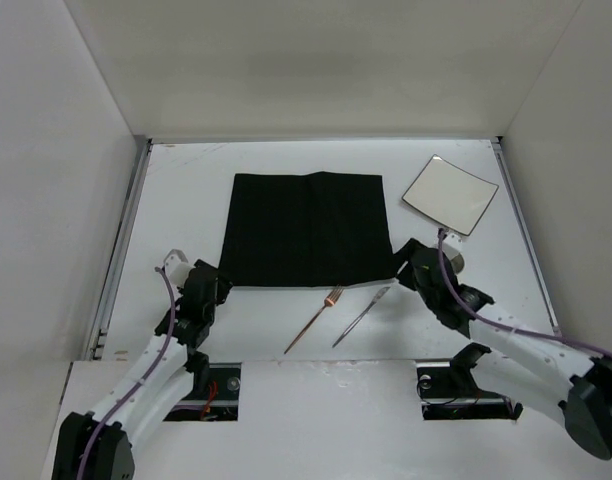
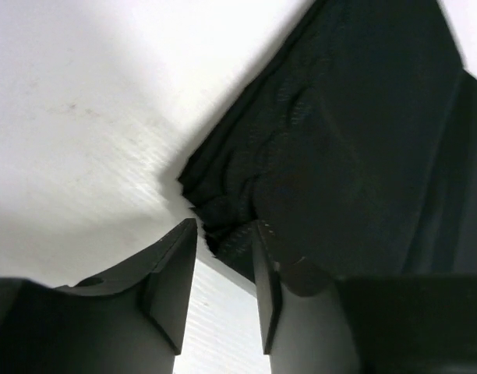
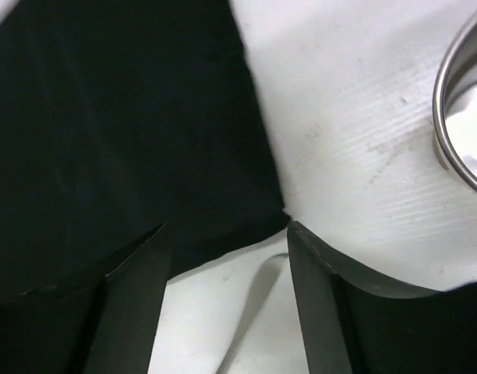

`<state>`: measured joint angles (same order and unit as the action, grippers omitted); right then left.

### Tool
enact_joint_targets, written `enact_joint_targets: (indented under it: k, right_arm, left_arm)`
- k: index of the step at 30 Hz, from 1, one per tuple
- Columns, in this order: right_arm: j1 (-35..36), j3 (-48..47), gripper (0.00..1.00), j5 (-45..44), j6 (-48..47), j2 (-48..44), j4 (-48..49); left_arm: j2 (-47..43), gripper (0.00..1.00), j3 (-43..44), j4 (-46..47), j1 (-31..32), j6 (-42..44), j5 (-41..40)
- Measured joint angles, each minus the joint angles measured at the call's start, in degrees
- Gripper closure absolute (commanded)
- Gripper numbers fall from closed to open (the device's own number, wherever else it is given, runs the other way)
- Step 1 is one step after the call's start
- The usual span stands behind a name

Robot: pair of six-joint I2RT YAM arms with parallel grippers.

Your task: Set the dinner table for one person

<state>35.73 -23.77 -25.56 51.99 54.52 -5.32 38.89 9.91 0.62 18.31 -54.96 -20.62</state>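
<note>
The dinner table [image 1: 186, 200] is the large white surface. A black cloth mat [image 1: 306, 228] lies flat on its middle. My left gripper [image 1: 210, 282] is at the mat's near left corner. In the left wrist view, that gripper [image 2: 223, 227] is narrowly open, with the crumpled mat corner [image 2: 231, 226] lying between its fingertips. My right gripper [image 1: 407, 262] is at the mat's near right corner. In the right wrist view it [image 3: 223, 227] is wide open and empty, with the mat corner [image 3: 254, 214] just ahead of its tips. A square pale plate [image 1: 450, 193] sits at the far right.
A copper fork [image 1: 316, 318] and a silver knife [image 1: 364, 314] lie side by side in front of the mat. A metal cup [image 3: 459, 117] stands just right of my right gripper. Metal rails [image 1: 121, 250] run along the table's sides, with white walls around.
</note>
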Motion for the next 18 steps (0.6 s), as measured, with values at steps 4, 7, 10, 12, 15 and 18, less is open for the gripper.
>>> enact_joint_targets:
  k: [4,7,10,12,15,18]
  right_arm:
    - [-0.33,-2.1,0.35,1.01,-3.3,-9.86,-0.92]
    - [-4.42,-4.98,0.59,2.71,-6.1,-15.5,-0.59]
    - [-13.57,-8.28,0.75,4.94,-8.0,-15.96,0.22]
    - [-20.35,-10.34,0.8,7.34,-8.83,-13.09,1.07]
    - [-29.92,-13.16,0.82,10.49,-9.57,-5.84,2.16]
    - [-38.23,-14.53,0.78,12.9,-9.79,2.12,3.17]
  left_arm:
    - [-4.72,0.57,2.75,-2.16,2.73,1.07,-1.66]
    - [-6.25,0.57,5.14,-2.23,5.27,1.99,-3.85]
    - [-5.33,0.58,6.88,-0.85,8.07,2.69,-5.77]
    - [-2.45,0.59,7.54,1.49,10.19,3.13,-6.45]
    - [4.79,0.6,8.39,6.4,14.25,4.15,-7.02]
    - [13.31,0.6,9.55,11.52,18.03,5.99,-7.15]
